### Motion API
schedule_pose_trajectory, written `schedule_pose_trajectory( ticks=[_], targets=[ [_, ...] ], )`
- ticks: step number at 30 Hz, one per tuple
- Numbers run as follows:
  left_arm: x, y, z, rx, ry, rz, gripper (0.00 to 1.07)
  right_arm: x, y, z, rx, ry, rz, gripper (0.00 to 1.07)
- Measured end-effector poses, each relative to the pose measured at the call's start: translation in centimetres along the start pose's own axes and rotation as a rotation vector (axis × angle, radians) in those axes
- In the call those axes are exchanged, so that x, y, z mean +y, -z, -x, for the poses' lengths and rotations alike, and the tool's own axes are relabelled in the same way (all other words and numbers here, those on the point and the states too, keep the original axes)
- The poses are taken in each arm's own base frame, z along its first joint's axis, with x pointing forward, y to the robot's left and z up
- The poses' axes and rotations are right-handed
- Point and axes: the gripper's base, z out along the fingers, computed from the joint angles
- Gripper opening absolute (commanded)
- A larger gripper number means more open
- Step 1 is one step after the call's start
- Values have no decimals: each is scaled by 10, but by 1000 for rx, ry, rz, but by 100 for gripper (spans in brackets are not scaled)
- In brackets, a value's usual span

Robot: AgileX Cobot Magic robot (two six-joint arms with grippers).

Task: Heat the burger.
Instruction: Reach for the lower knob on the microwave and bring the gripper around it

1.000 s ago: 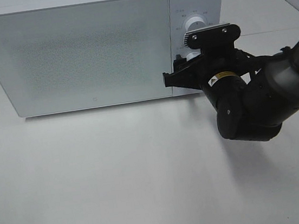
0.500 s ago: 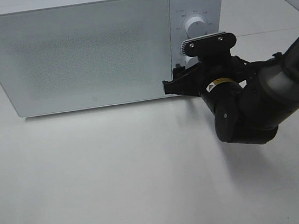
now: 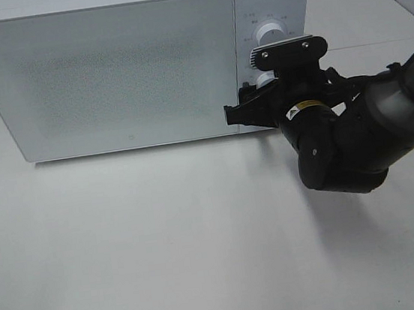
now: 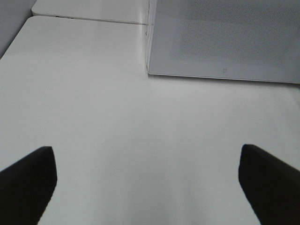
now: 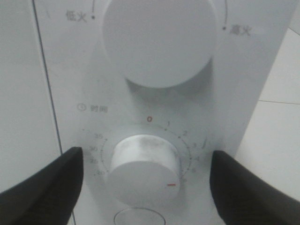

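Microwave (image 3: 122,75) sits at back of white desk (image 3: 165,243). Its door (image 3: 106,69) is shut, and the pane is frosted, no seeing thru. Burger: not visible in any view, so can't tell where it is; the shut door blocks any look inside.

R gripper (image 5: 146,157) is right up at the ctrl panel (image 5: 61,61) on the microwave's right end. Fingers (image 5: 47,187) are open and straddle the lower knob (image 5: 145,166), one each side w/ a gap both sides, so no hold on it and nothing gripped. The knob's red mark (image 5: 171,184) sits well past the 0 (image 5: 149,119), clockwise round the scale. Upper knob (image 5: 159,42) is just above, untouched, w/ Chinese labels either side. The rim of a round button (image 5: 138,219) shows just under the lower knob.

In the high view the R arm (image 3: 356,137) comes in from the right. Its wrist covers the lower part of the panel, partly hiding the lower knob.

L gripper (image 4: 145,154) hangs high over the desk, facing the microwave's front-left corner and well apart from it. Its fingers are spread wide, nothing held.
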Motion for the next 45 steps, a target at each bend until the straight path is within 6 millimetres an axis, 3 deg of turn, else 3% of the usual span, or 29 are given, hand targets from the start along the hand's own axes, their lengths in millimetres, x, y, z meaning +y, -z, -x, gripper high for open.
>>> schedule_pose_trajectory(
  ticks=[5,7,8,9,10,11,13,14,34,41,45],
  targets=[
    [0,0,0,0,0,0,98,0,0,0,-3,-2,-5,54],
    [0,0,0,0,0,0,98,-1,0,1,-7,-2,-6,37],
    [0,0,0,0,0,0,98,-1,0,1,-7,-2,-6,37],
    [0,0,0,0,0,0,98,1,0,1,-12,4,5,23],
    [0,0,0,0,0,0,98,1,0,1,-12,4,5,23],
    [0,0,0,0,0,0,98,1,0,1,-13,5,7,12],
    [0,0,0,0,0,0,98,1,0,1,-13,6,8,8],
    [0,0,0,0,0,0,98,1,0,1,-14,7,11,1],
    [0,0,0,0,0,0,98,1,0,2,-18,-21,11,0],
    [0,0,0,0,0,0,98,2,0,2,-18,-256,20,0],
    [0,0,0,0,0,0,98,2,0,2,-17,-475,37,0]
  ],
)
